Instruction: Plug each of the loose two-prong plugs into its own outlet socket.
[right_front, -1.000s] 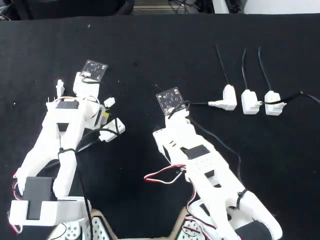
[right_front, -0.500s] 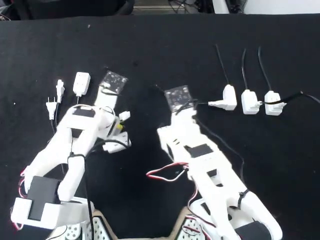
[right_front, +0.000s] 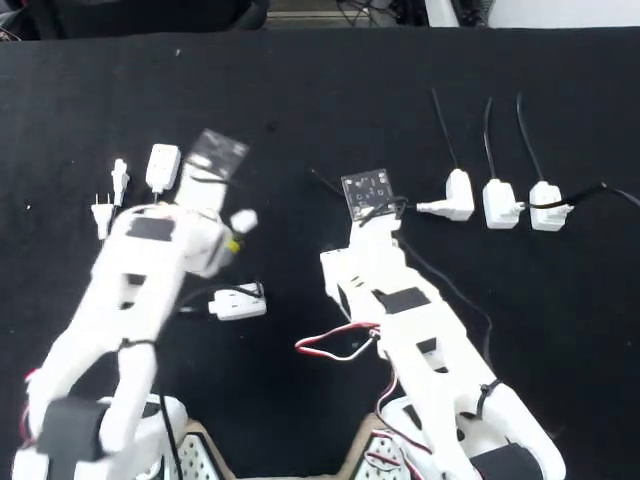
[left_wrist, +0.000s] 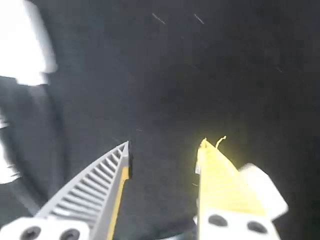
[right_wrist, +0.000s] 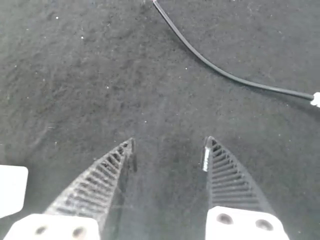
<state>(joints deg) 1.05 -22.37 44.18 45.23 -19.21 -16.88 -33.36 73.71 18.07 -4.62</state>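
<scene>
Left gripper (left_wrist: 162, 145), spread and empty, has swung off the loose plugs (right_front: 100, 213) beside it; right gripper (right_wrist: 167, 142), spread too, has crept toward the white plug (right_front: 455, 195) ahead, nothing grasped yet

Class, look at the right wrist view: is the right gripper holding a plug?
No, the right gripper stands open over the black table with nothing in it.
</scene>
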